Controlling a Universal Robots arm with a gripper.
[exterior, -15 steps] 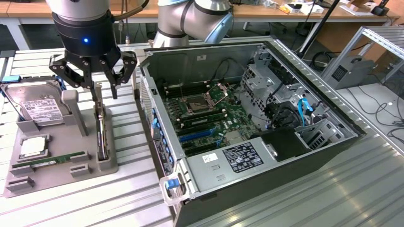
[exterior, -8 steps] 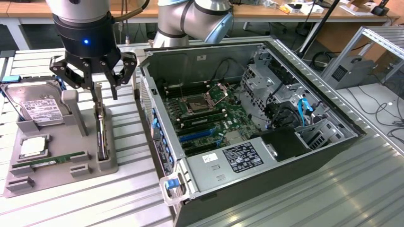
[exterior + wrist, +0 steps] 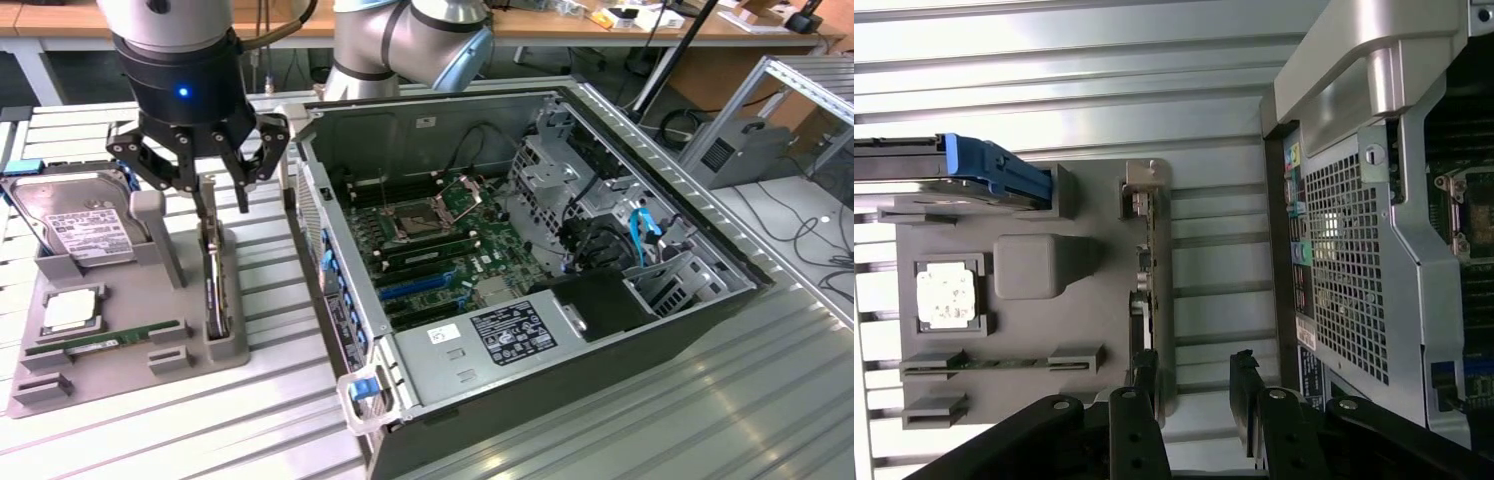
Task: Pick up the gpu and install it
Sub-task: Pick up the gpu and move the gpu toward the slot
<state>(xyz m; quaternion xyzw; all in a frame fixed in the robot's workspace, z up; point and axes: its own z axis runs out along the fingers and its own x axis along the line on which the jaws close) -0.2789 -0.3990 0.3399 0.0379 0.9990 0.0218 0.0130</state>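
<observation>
We find the gripper open, just above the gpu, which stands on edge in the tray. The hard drive and the case flank it.

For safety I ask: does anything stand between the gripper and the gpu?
Nothing visible does. The open gripper hangs just above the gpu, which stands on edge in the grey holder.

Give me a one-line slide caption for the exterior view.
Open gripper hangs over the gpu, which stands on edge in its grey holder beside the opened computer case.
</observation>
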